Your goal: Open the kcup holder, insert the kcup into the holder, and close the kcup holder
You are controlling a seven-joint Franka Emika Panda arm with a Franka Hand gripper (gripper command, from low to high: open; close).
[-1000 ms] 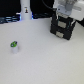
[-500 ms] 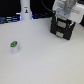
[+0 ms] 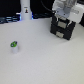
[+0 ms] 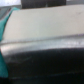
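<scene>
The kcup [image 3: 14,46], a tiny white pod with a green top, stands alone on the pale table at the exterior view's left. The kcup holder [image 3: 65,31], a black boxy unit, sits at the back on the exterior view's right. My gripper [image 3: 61,20] hangs from the white arm right at the holder's top front edge, far from the kcup. Its fingers are too blurred to tell how they stand. The wrist view is blurred and shows a dark glossy surface [image 4: 45,60], likely the holder, very close, with pale table beyond. The kcup is not in that view.
A tall white post [image 3: 25,10] stands at the back towards the exterior view's left, against a dark background. The pale table [image 3: 42,60] stretches between the kcup and the holder. A teal patch [image 4: 4,35] shows at the wrist view's edge.
</scene>
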